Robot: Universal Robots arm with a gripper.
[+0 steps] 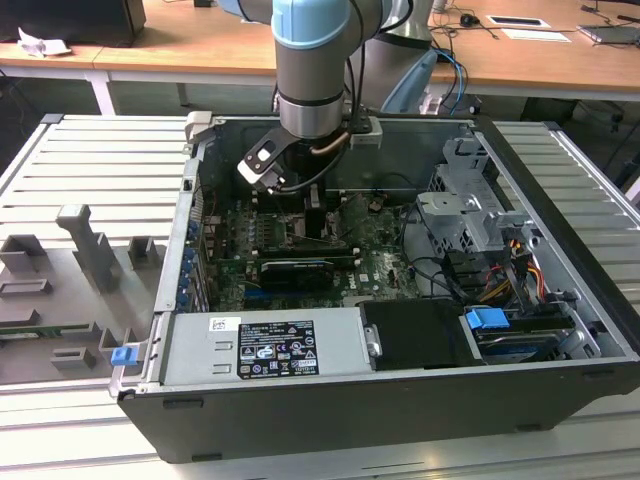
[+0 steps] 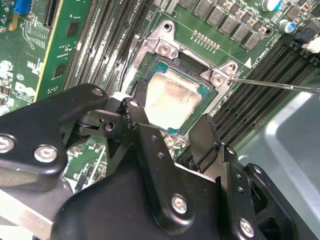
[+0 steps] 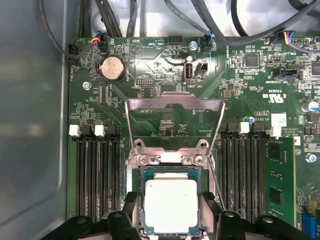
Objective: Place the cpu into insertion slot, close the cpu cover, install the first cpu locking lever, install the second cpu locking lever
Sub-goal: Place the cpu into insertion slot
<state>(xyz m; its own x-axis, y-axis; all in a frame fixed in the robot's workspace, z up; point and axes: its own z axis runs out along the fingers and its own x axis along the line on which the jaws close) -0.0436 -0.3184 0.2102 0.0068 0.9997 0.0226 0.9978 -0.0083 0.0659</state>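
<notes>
Inside its square black-rimmed socket sits the flat silvery chip.
Black pincer straddles it, grip unclear; grey metal cover frame and thin wire lever stand open.

Raised cpu cover blocks one side of the insertion slot, memory slots flank two more; spread fingers of the tool straddle the cpu.

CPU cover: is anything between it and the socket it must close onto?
Yes: the open gripper straddles the cpu seated in the insertion slot, its fingers seemingly in the closing path of the raised cpu cover.
</notes>
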